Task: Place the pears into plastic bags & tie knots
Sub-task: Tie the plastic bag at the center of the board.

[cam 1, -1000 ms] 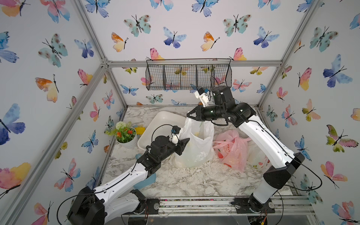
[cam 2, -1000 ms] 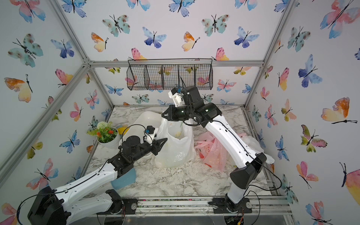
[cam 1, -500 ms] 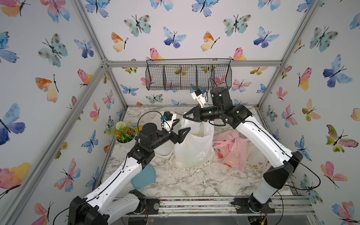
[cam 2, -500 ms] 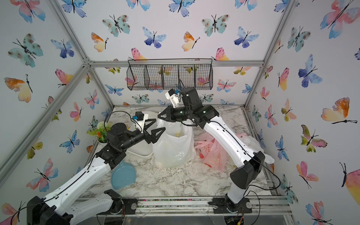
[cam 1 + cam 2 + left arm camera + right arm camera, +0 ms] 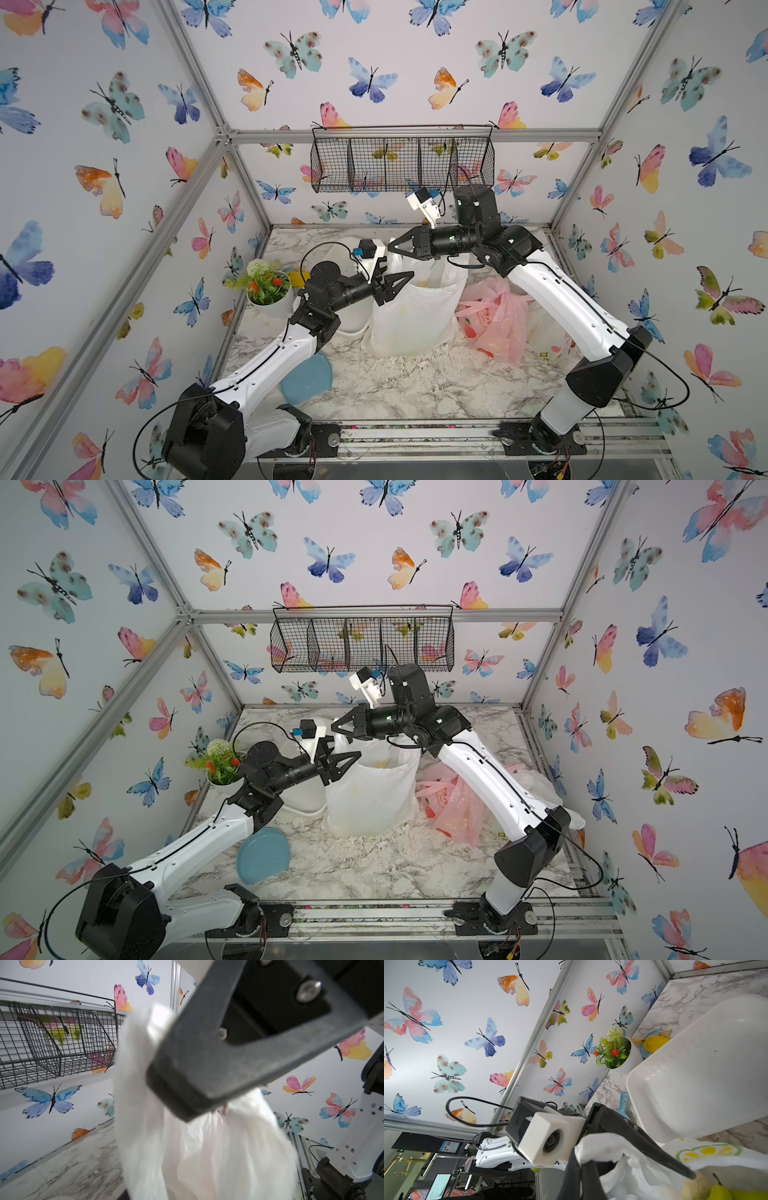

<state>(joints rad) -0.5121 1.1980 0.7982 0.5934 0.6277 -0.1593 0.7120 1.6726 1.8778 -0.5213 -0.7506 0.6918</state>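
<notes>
Right gripper (image 5: 390, 248) clenched on lemon bag (image 5: 415, 320) handle, left gripper (image 5: 401, 286) spread at its rim, pink bag (image 5: 494, 320) just beside

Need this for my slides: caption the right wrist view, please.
Right gripper pinches a handle of the lemon-print bag; pears show inside, white tray beyond.

wire basket (image 5: 401, 164): is hanging on the back wall, above the table (image 5: 415, 386).
middle bag (image 5: 415, 320): is standing at the table's centre.
pears (image 5: 719, 1193): are lying inside the middle bag.
tray (image 5: 695, 1068): is sitting behind and left of that bag.
flower pot (image 5: 272, 297): is standing left of the tray.
second bag (image 5: 494, 324): is lying right of the middle bag.
plate (image 5: 307, 378): is lying at front left.
</notes>
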